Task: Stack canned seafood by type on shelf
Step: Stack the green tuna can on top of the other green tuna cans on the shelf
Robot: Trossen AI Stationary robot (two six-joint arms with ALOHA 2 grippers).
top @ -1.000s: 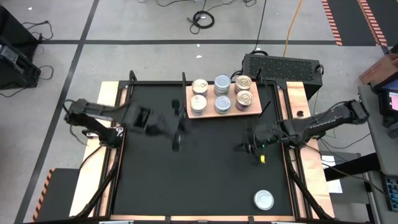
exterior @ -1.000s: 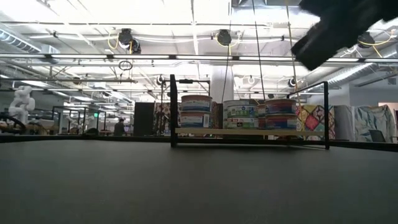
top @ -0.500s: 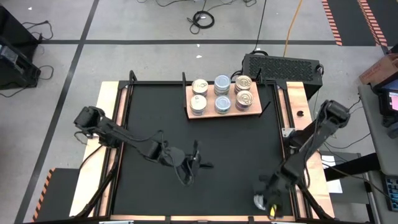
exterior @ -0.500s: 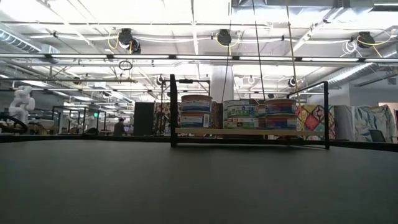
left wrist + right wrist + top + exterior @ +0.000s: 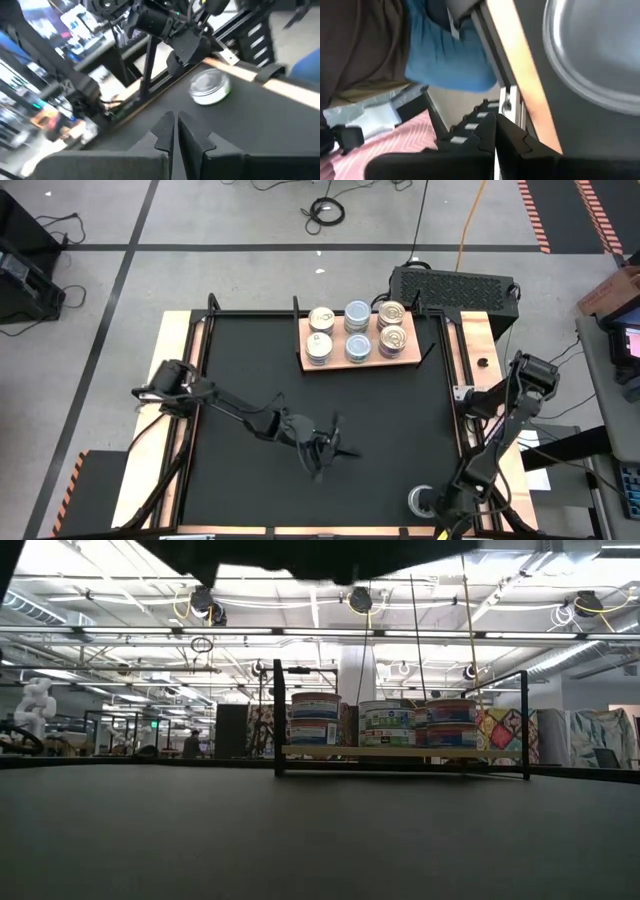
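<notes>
The light-wood shelf (image 5: 411, 358) stands at the table's far middle, with several stacks of tins (image 5: 358, 345) sorted in columns: cream left, blue-silver middle, gold right. In the low view the stacks (image 5: 385, 724) rest on the shelf board (image 5: 400, 752). One silver-topped tin (image 5: 421, 500) lies flat on the black mat near the front right corner. My right gripper (image 5: 441, 507) is shut just right of it, over the table's edge; its own view shows the tin's top (image 5: 600, 55) beside the fingers. My left gripper (image 5: 326, 448) is shut over the mat's middle, pointing at the loose tin (image 5: 210, 87).
Thin black posts (image 5: 278, 718) rise at the shelf's ends. A black box (image 5: 455, 285) sits beyond the table's far right corner. A wooden border and metal rail (image 5: 520, 90) run along the edge by my right gripper, with blue and brown cloth (image 5: 445, 55) beyond. A dark arm (image 5: 320, 552) crosses the low view's top.
My left gripper has come down from the left-centre and moved toward the table's near right, tipping from pointing down to nearly level. My right gripper has swung from the right middle to the near right corner beside the loose tin, rolling as it went. The tins have stayed put.
</notes>
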